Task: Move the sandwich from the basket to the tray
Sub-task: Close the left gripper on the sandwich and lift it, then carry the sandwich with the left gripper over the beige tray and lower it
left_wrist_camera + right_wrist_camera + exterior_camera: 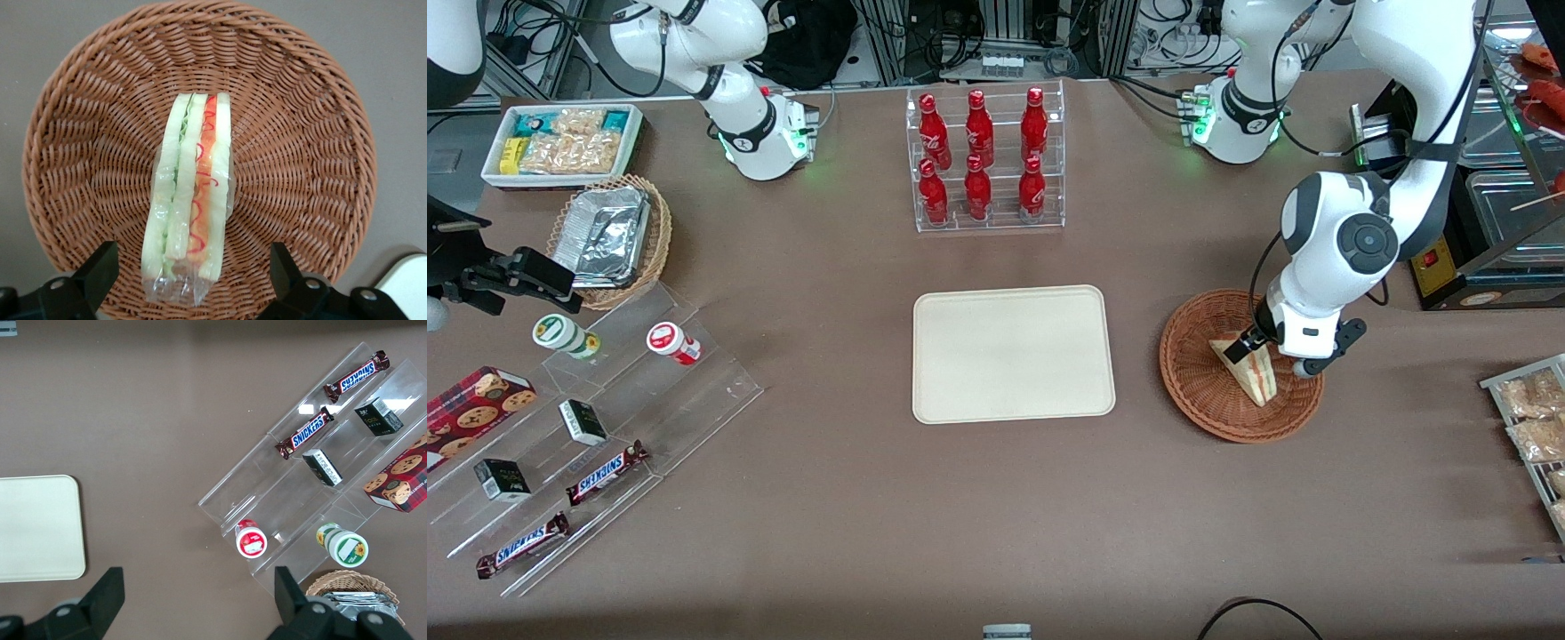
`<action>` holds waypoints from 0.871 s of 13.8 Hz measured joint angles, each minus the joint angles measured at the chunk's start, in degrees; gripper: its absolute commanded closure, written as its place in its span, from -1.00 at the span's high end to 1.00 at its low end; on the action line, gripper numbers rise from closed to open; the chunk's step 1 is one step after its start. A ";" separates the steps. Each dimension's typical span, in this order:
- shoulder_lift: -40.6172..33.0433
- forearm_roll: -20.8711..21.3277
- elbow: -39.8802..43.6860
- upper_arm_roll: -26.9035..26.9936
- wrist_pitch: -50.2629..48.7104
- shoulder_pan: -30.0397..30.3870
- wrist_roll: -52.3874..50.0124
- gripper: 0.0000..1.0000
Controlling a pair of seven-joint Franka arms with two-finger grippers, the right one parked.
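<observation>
We see the gripper (193, 277) spread wide astride the wrapped sandwich (190, 200) in the basket (320, 167); light, squashy, slick film, so we'd pinch its bread faces gently.

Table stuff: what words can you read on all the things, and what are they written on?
"SNICKERS" on one candy bar on the clear shelf.
"SNICKERS" on the second candy bar, nearer the camera.
Red bottles: white script, too small to read.
Two dark boxes, two round lids and cookie box: print too blurred.
Sandwich, basket and tray: no words.
Pincer hovers open around the sandwich's end.
</observation>
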 measured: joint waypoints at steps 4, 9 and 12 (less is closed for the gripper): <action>2.74 0.00 -0.06 0.12 0.73 0.18 -0.47 0.02; 3.48 0.00 0.15 0.16 0.75 0.25 -0.53 -0.72; 2.17 0.00 2.09 0.05 -3.15 0.18 -0.53 -0.72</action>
